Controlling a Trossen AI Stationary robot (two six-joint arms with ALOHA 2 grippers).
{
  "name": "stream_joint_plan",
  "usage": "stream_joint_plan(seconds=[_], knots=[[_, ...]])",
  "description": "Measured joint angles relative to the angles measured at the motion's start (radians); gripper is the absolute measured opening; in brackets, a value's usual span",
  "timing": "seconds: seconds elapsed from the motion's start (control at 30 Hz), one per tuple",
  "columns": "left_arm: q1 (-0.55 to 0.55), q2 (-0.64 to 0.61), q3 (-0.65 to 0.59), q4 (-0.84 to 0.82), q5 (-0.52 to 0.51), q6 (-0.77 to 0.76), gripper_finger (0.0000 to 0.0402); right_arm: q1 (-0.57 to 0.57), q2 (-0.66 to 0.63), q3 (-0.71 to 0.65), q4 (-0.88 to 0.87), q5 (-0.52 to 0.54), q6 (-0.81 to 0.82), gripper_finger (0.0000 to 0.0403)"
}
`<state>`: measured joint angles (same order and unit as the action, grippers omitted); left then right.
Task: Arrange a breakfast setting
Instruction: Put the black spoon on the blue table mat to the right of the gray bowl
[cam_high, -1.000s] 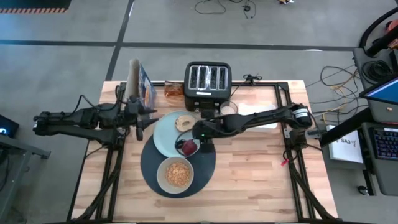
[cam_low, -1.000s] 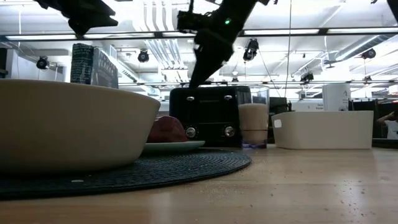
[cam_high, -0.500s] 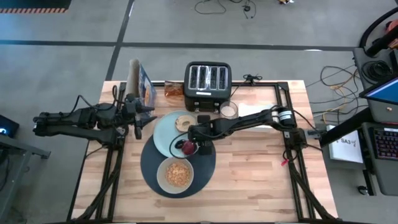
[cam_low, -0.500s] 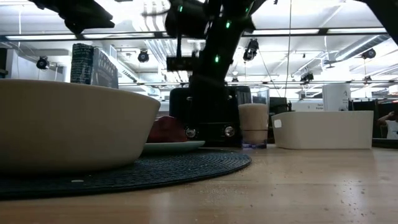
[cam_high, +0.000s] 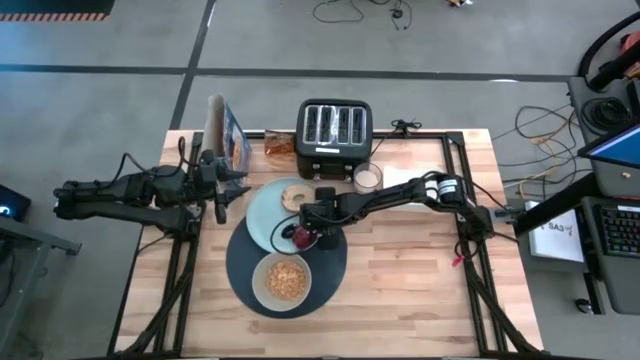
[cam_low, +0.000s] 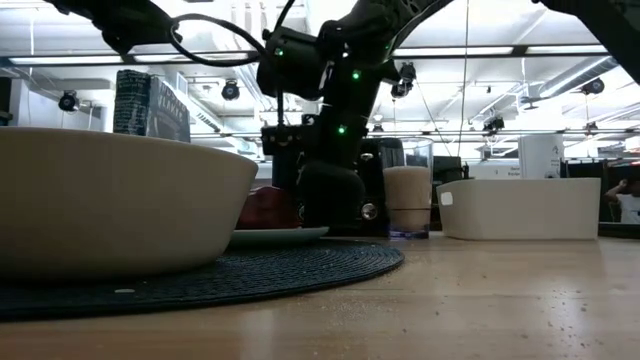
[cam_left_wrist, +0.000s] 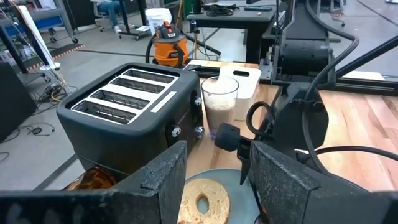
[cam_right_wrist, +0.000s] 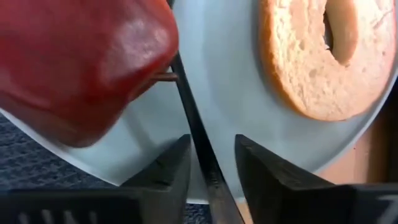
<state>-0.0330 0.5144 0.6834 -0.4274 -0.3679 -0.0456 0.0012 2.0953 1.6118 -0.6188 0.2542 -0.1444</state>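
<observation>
While the left pincer (cam_high: 222, 192) waits parted at the surface's (cam_high: 420, 290) left edge, the right pincer (cam_high: 309, 235) hangs low over the plate (cam_high: 262, 215), closing on a thin spoon (cam_right_wrist: 194, 138) handle between apple (cam_right_wrist: 74, 62) and bagel (cam_right_wrist: 323, 56). Picking up the spoon seems the step in hand; next it likely needs carrying off the plate and setting beside the mat (cam_high: 330, 268).

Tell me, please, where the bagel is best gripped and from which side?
I'd take the bagel from straight above, across one side of its ring: it lies flat on the plate, so one finger fits the hole, the other outside. The right gripper, beside the red fruit, is closing on the spoon.
</observation>
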Motion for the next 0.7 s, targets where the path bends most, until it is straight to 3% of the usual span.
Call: stream_joint_plan(seconds=[0.27, 0.7], knots=[[0.0, 0.001, -0.01, 0.0, 0.0, 0.0, 0.0162, 0.0, -0.009, 0.021, 0.0, -0.001, 0.0, 0.0017], [0.0, -0.009, -0.039, 0.029, 0.0, -0.014, 0.0162, -0.002, -0.014, 0.164, -0.117, 0.005, 0.031, 0.0009]])
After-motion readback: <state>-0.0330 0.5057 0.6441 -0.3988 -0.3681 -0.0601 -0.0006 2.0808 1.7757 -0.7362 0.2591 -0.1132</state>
